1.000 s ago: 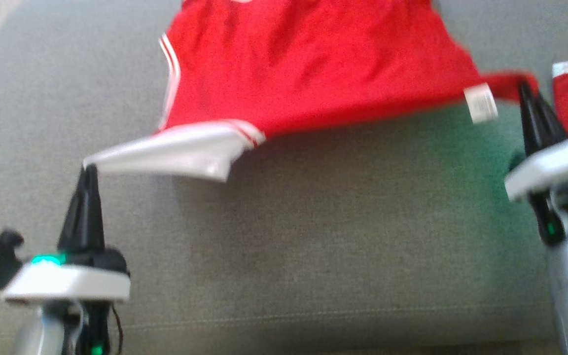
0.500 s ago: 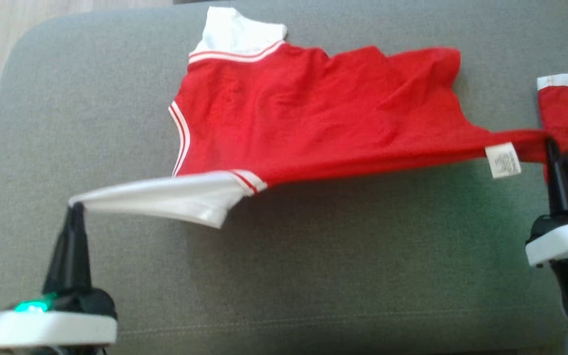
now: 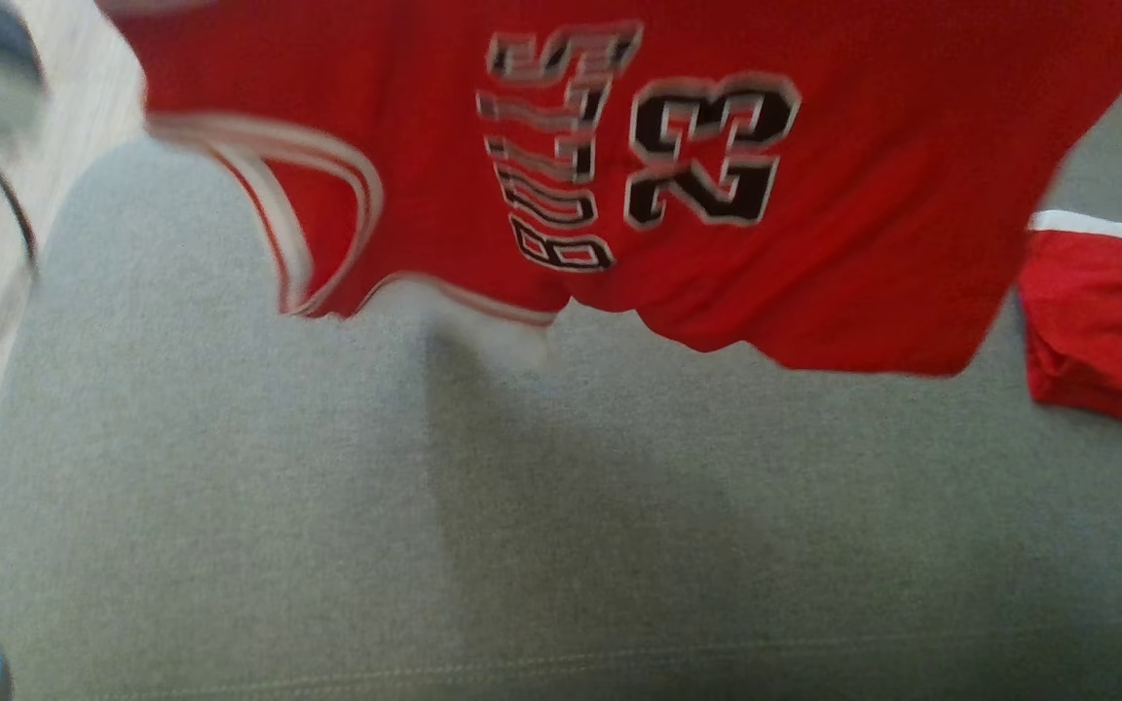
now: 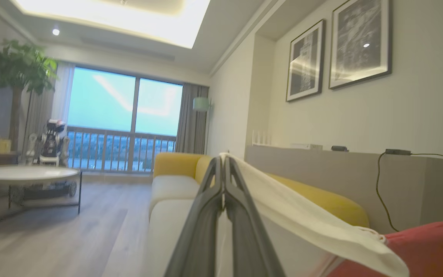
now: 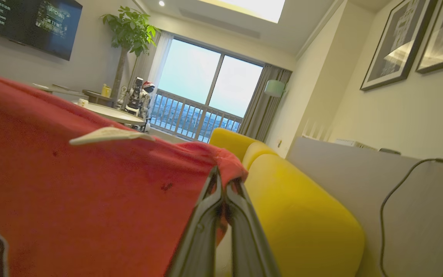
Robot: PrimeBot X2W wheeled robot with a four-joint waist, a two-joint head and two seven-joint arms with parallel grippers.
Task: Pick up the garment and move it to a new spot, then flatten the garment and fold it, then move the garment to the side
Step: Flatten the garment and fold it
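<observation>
1. The red garment (image 3: 863, 195) hangs spread out above the grey cushion (image 3: 522, 535).
2. The left gripper (image 4: 222, 163) is clenched on the garment's white trim.
3. The right gripper (image 5: 225, 181) is clenched on the garment's red edge.
4. A second red cloth (image 3: 1106, 321) lies on the cushion's right side.

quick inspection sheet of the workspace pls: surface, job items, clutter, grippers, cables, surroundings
surface: grey cushion, shadowed under the jersey.
job's things: red jersey, held up and spread, print facing the head camera, blurred; its lower edge seems to be off the cushion.
clutter: second red garment, lying at the cushion's right.
grippers: left gripper shut on the jersey's white sleeve; right gripper shut on its red edge.
cables: black cable hanging down a grey ledge.
surroundings: yellow sofa, window, plant, round table, framed pictures.
</observation>
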